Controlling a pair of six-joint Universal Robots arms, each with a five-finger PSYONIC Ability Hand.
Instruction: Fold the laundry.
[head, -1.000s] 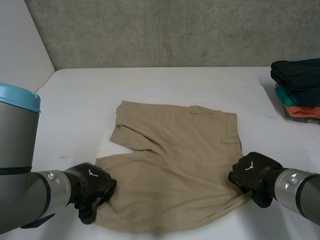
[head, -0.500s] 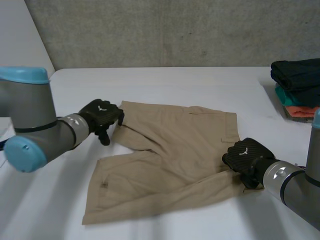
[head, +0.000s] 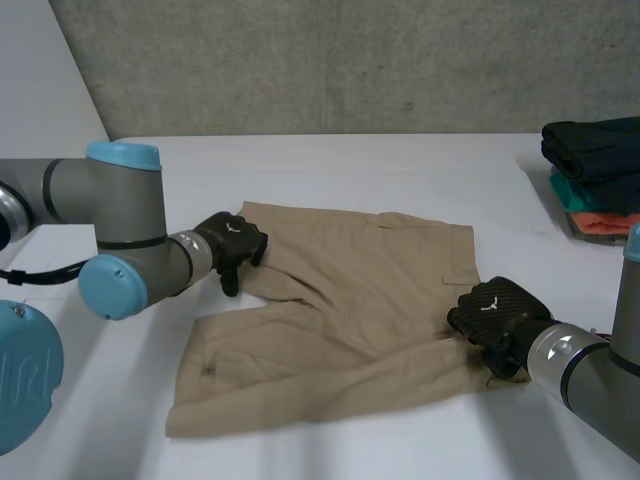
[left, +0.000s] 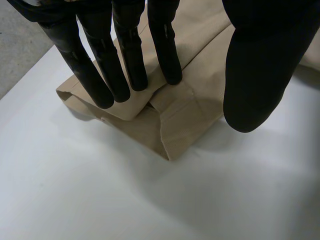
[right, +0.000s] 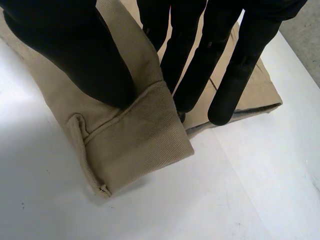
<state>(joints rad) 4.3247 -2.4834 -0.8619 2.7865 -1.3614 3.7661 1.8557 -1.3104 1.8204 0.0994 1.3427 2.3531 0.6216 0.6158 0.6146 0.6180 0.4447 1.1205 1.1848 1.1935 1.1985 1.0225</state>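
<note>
At the left side of the table (head: 330, 165), the left hand (head: 232, 245) rests on the hem of the far leg of the tan shorts (head: 350, 310). Its fingers are straight and lie on top of the cloth at the hem corner, and the thumb stands apart beside it, so this hand is open and grips nothing yet. I think it is placed there to take this corner for the next fold.

The shorts lie flat in the middle of the table, legs toward the left and waist toward the right.

The right hand (head: 495, 312) is at the near corner of the waistband. Its thumb presses on one side of the band and its fingers on the other, so it pinches the cloth, probably to keep the waist in place or to lift it together with the leg.

Further right, well apart, a pile of folded clothes (head: 597, 175) waits at the table edge.
</note>
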